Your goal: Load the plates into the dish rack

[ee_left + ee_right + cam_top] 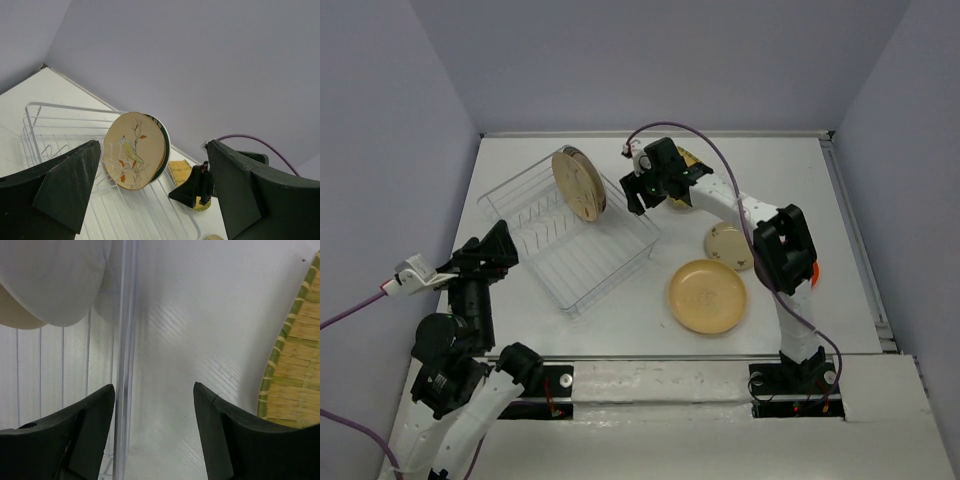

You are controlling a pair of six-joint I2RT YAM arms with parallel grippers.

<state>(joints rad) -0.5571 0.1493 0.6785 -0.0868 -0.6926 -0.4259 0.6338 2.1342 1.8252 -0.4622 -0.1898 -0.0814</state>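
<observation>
The right fingers [638,198] are released, nothing between them, poised over the edge of the clear wire dish rack [620,272] at upper centre. Just beside them lies a yellow woven squarish plate [295,365]. Two plates stand upright in the rack's far end: a tan one painted with a bird [134,157] and, behind it, a white dark-rimmed one [163,134]. A plain tan plate [707,296] and a small cream plate [729,246] lie flat on the surface [620,340], right of centre. The left fingers [502,250], lower left, are spread wide and empty.
</observation>
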